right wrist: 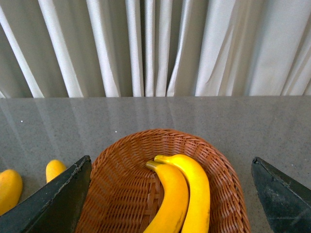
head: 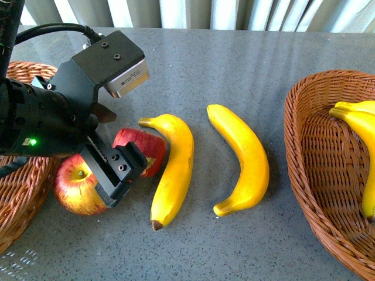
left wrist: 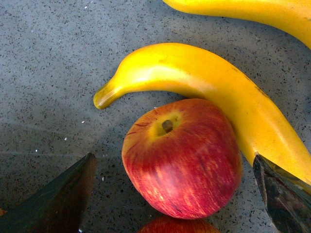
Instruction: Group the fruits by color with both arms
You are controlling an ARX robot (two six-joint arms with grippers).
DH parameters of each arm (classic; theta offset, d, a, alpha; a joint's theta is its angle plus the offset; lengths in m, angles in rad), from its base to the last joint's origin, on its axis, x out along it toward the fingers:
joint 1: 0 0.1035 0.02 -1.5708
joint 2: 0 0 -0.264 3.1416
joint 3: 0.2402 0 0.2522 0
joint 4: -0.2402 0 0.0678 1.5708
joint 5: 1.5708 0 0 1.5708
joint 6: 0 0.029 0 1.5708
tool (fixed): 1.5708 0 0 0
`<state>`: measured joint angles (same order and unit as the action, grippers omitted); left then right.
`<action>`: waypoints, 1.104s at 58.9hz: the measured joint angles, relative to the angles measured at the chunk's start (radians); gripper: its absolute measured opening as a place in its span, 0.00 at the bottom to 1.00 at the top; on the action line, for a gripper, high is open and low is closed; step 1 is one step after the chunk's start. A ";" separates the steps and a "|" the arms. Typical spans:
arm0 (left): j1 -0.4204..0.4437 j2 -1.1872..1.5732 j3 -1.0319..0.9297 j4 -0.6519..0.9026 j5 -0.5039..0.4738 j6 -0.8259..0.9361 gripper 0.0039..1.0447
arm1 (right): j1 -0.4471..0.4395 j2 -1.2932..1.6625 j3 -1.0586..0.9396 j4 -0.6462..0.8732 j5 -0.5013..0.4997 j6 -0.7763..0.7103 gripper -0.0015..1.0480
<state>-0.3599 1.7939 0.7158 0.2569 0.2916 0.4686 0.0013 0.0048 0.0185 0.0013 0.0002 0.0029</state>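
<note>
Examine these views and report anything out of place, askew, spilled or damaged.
Nothing looks spilled or damaged. The one oddity: a red apple lies nestled against the inner curve of a banana on the table, so the colours are mixed there.

Smooth, glossy-skinned bananas [head: 173, 170] and a waxy apple [left wrist: 182, 158] contrast with the rough woven wicker of the baskets [head: 316, 152], the speckled, faintly reflective stone-like table [head: 234, 64], the matt black metal arm [head: 41, 117] and the soft white cloth curtain [right wrist: 146, 48].
</note>
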 joint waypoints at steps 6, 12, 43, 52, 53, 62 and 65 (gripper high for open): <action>0.000 0.014 0.002 -0.005 -0.005 -0.003 0.91 | 0.000 0.000 0.000 0.000 0.000 0.000 0.91; 0.000 0.032 0.005 -0.008 -0.008 -0.008 0.91 | 0.000 0.000 0.000 0.000 0.000 0.000 0.91; -0.006 0.082 0.059 0.006 -0.036 -0.050 0.91 | 0.000 0.000 0.000 0.000 0.000 0.000 0.91; -0.007 0.101 0.079 0.005 -0.041 -0.055 0.91 | 0.000 0.000 0.000 0.000 0.000 0.000 0.91; -0.008 0.105 0.083 0.005 -0.041 -0.055 0.91 | 0.000 0.000 0.000 0.000 0.000 0.000 0.91; -0.013 0.128 0.103 0.005 -0.053 -0.063 0.91 | 0.000 0.000 0.000 0.000 0.000 0.000 0.91; -0.014 0.136 0.109 0.005 -0.056 -0.067 0.91 | 0.000 0.000 0.000 0.000 0.000 0.000 0.91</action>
<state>-0.3740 1.9301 0.8246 0.2623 0.2352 0.4019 0.0013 0.0048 0.0181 0.0013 0.0002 0.0029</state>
